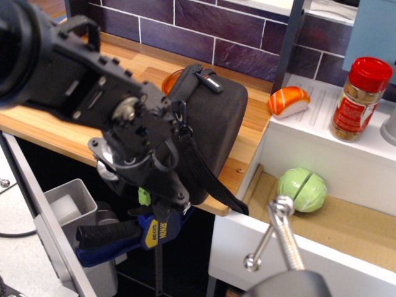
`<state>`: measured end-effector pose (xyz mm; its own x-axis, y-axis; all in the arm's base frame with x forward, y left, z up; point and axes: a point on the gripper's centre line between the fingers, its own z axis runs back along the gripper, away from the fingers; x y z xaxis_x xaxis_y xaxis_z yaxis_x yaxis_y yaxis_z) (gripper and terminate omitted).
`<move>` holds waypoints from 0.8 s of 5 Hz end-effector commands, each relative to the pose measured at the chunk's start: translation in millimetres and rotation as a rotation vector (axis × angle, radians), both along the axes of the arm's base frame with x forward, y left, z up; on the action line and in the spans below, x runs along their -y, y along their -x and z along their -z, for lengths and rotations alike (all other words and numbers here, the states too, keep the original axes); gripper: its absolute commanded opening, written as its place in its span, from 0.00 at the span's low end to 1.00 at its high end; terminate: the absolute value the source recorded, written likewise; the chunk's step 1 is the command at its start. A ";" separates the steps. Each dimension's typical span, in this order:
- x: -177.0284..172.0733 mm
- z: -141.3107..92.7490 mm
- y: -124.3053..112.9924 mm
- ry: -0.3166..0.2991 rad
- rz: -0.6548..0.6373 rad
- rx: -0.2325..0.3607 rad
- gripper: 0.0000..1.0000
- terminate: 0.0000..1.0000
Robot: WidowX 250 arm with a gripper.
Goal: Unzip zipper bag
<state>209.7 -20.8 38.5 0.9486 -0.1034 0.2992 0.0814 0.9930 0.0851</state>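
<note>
A salmon sushi piece lies on the white ledge, well apart from a red-lidded spice jar. A halved green cabbage sits in the open drawer. A blue-black clamp hangs below the wooden tabletop.

Even, bright indoor light; soft focus on the near arm, dark shadow under the counter.
</note>
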 end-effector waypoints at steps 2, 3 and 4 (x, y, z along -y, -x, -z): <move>-7.2 -17.4 -13.7 0.006 -0.011 0.037 0.00 0.00; -7.4 -35.5 -22.7 0.037 -0.041 0.051 0.00 0.00; -8.5 -61.3 -37.3 0.086 -0.079 0.083 0.00 0.00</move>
<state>219.6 -17.2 67.0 0.9710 0.0174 0.2385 -0.0193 0.9998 0.0056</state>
